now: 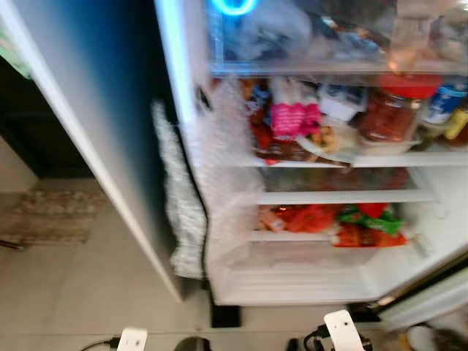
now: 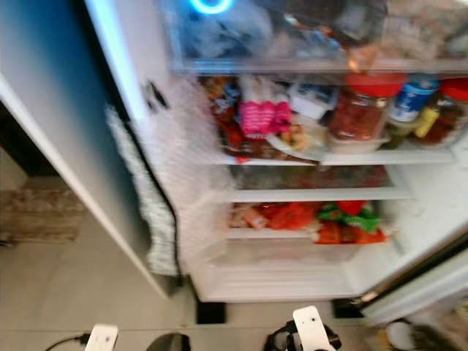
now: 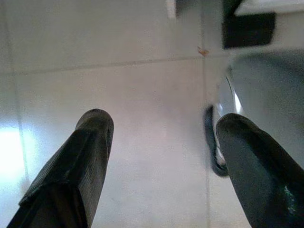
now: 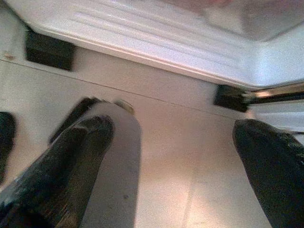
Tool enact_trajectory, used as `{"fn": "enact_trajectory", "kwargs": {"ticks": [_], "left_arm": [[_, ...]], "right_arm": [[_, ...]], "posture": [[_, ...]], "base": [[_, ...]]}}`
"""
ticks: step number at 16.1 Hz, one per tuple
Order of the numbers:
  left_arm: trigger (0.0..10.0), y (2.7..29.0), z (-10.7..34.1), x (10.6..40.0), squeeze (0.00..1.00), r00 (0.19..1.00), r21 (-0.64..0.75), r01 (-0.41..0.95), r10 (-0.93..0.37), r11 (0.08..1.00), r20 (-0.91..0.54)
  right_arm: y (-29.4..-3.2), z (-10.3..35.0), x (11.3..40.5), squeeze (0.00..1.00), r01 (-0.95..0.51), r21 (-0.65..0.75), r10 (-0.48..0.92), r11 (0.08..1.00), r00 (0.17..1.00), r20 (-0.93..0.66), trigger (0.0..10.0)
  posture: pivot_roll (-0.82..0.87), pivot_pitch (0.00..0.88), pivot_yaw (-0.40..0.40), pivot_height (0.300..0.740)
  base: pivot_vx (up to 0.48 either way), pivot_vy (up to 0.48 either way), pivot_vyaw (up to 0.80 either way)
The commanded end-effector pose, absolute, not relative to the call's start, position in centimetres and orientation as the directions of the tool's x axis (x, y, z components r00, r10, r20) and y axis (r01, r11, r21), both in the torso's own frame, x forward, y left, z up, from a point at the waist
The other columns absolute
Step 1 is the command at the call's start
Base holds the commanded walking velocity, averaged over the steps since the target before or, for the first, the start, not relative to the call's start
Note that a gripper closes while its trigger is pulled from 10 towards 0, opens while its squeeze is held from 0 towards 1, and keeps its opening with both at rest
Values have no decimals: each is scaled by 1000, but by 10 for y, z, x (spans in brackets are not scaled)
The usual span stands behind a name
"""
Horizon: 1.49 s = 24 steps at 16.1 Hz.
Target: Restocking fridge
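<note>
Pale beige floor tiles [image 1: 66, 285] run under us at the far left, with a patterned woven rug [image 1: 51, 212] lying near the dark doorway beyond. Next comes a blue-grey panel beside the fridge, and then the white fridge interior [image 1: 307, 281] with its stocked shelves. On the middle shelf we make out a pink packet [image 1: 292, 117], a plate of food [image 1: 329, 142] and a tall glass jar with a red lid [image 1: 395, 110]; red and green packets [image 1: 344, 223] sit in the compartment below. Everything there is blurred, so we cannot name the contents more closely.

Our left gripper [image 3: 161, 152] hangs low over the tiles, fingers spread wide and carrying nothing. Our right gripper [image 4: 173, 161] also hangs low, just before the fridge's white base, fingers wide apart and empty.

We judge that nothing is in hand to restock yet, so an item has to be fetched. The shelves look crowded: pushing something in could knock the jar or the plate off the shelf edge. The open door stands on our right, and turning carelessly could strike it. The tiles look smooth and hard, so any dropped glass would likely break.
</note>
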<state>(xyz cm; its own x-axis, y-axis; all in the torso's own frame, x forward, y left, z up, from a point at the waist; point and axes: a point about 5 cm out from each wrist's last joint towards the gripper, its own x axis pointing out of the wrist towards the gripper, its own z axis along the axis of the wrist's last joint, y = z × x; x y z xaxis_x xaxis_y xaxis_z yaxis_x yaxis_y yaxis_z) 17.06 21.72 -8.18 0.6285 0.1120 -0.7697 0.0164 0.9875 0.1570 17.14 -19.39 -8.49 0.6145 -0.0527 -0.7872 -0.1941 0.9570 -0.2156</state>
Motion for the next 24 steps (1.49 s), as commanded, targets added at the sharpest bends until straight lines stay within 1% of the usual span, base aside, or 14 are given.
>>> {"fn": "enact_trajectory", "kwargs": {"ticks": [1,4,7,9,16,24], "left_arm": [[10000,213,-87,162,0,601,150,36,98,988,-793],[10000,213,-87,162,0,605,149,35,98,988,-790],[10000,211,-86,164,0,616,142,43,86,989,-783],[10000,210,-85,166,0,623,137,36,85,990,-778],[10000,209,-85,168,0,625,129,41,75,991,-777],[10000,205,-86,166,0,621,124,64,58,990,-781]], "right_arm": [[-195,-102,132,0,-232,-189,-56,954,484,-873,10000],[-196,-102,132,0,-244,-207,-65,947,487,-871,10000],[-196,-102,132,0,-223,-187,-58,957,486,-872,10000],[-196,-102,133,0,-199,-197,-76,960,494,-866,10000],[-195,-102,132,0,-190,-196,-81,962,488,-869,10000],[-195,-101,135,0,-187,-198,-80,962,498,-863,10000]], "posture": [[-2,121,22,643],[-3,114,19,643],[-4,137,17,643],[-5,148,17,658],[-6,170,20,740],[-17,164,20,740]], "base": [[0,424,0],[0,396,0],[0,0,0],[0,0,0],[0,0,0],[0,0,0]]}}
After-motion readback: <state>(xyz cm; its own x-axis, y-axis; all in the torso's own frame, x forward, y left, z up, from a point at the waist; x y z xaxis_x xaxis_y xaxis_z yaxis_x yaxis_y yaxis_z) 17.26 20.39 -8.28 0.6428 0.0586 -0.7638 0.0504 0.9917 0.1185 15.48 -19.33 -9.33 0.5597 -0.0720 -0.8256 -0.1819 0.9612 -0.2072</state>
